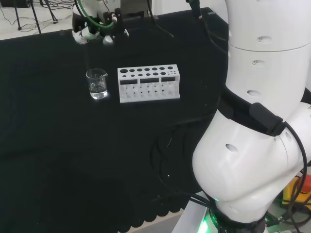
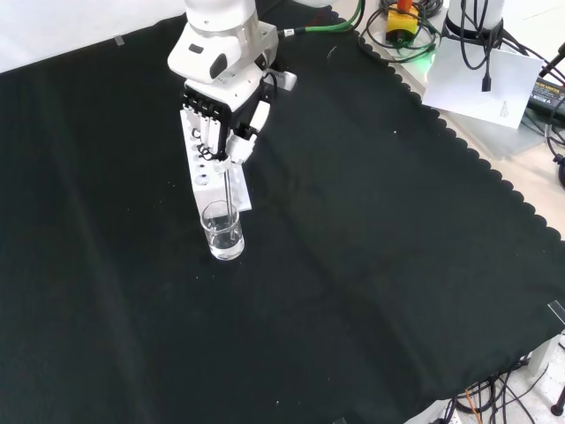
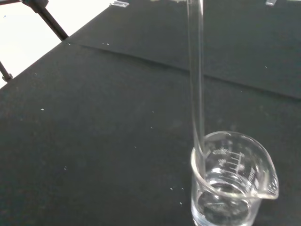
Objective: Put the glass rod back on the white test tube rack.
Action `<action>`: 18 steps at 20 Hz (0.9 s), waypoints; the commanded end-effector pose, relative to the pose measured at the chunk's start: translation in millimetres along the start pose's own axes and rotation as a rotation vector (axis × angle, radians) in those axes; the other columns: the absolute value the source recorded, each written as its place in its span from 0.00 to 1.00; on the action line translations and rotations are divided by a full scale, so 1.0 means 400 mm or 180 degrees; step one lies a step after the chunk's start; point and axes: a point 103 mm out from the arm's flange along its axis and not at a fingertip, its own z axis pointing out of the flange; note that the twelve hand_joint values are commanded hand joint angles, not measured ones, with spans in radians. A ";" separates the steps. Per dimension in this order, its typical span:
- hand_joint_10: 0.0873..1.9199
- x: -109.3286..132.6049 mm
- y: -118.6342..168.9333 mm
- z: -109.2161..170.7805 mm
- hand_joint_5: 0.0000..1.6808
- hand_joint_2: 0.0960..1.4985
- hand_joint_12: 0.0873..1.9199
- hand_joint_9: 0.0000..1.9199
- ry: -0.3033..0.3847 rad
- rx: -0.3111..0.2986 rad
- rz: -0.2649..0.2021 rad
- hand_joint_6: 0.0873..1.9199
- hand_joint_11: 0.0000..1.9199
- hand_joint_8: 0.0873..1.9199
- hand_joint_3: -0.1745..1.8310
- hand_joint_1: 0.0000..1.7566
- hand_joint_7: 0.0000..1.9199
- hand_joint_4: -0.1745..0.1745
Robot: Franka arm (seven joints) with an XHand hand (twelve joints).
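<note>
On the cloth: one beaker [image 2: 224, 235], one glass rod [image 3: 196, 80], one white rack [image 1: 148, 83]

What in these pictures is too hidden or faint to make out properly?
- Far end of the white rack, front view: covered by the hand.
- Glass rod, wrist view: its top is cut off by the picture's edge; in the head view it is too faint to trace.
- Rod's tip inside the beaker: the clear liquid and glass blur where it ends.
</note>
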 end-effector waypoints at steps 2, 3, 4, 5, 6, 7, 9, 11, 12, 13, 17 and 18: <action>0.36 0.021 0.001 -0.013 0.69 0.72 0.36 0.83 -0.0016 -0.0026 -0.0027 0.20 0.82 0.48 0.01 0.75 0.62 0.00; 0.36 0.021 0.001 -0.017 0.69 0.72 0.37 0.83 -0.0003 -0.0038 -0.0026 0.20 0.82 0.48 0.01 0.75 0.62 0.00; 0.36 0.019 0.001 -0.021 0.69 0.72 0.37 0.83 -0.0002 -0.0055 -0.0022 0.20 0.82 0.48 0.01 0.75 0.62 0.00; 0.36 0.016 0.001 -0.025 0.69 0.72 0.37 0.83 0.0001 -0.0064 -0.0011 0.20 0.82 0.48 0.01 0.75 0.62 0.00; 0.36 0.012 0.000 -0.028 0.69 0.72 0.37 0.83 0.0000 -0.0078 0.0004 0.20 0.82 0.48 0.01 0.75 0.62 0.00; 0.36 0.008 0.001 -0.031 0.69 0.72 0.37 0.83 -0.0012 -0.0074 0.0016 0.20 0.82 0.48 0.01 0.75 0.62 0.00; 0.36 -0.002 -0.001 -0.035 0.69 0.72 0.37 0.83 -0.0029 -0.0069 0.0046 0.20 0.82 0.48 0.01 0.75 0.62 0.00; 0.36 -0.010 -0.003 -0.040 0.69 0.72 0.37 0.83 -0.0044 -0.0067 0.0070 0.20 0.82 0.48 0.01 0.75 0.62 0.00; 0.36 -0.014 -0.005 -0.043 0.69 0.72 0.37 0.83 -0.0056 -0.0066 0.0078 0.20 0.82 0.48 0.01 0.75 0.62 0.00; 0.36 -0.018 -0.007 -0.048 0.69 0.72 0.37 0.83 -0.0068 -0.0067 0.0088 0.20 0.82 0.48 0.01 0.75 0.62 0.00; 0.36 -0.037 -0.023 -0.079 0.68 0.72 0.37 0.83 -0.0100 -0.0103 0.0145 0.20 0.82 0.48 0.01 0.75 0.62 0.00; 0.36 -0.044 -0.030 -0.090 0.68 0.72 0.37 0.83 -0.0099 -0.0119 0.0166 0.20 0.82 0.48 0.01 0.75 0.62 0.00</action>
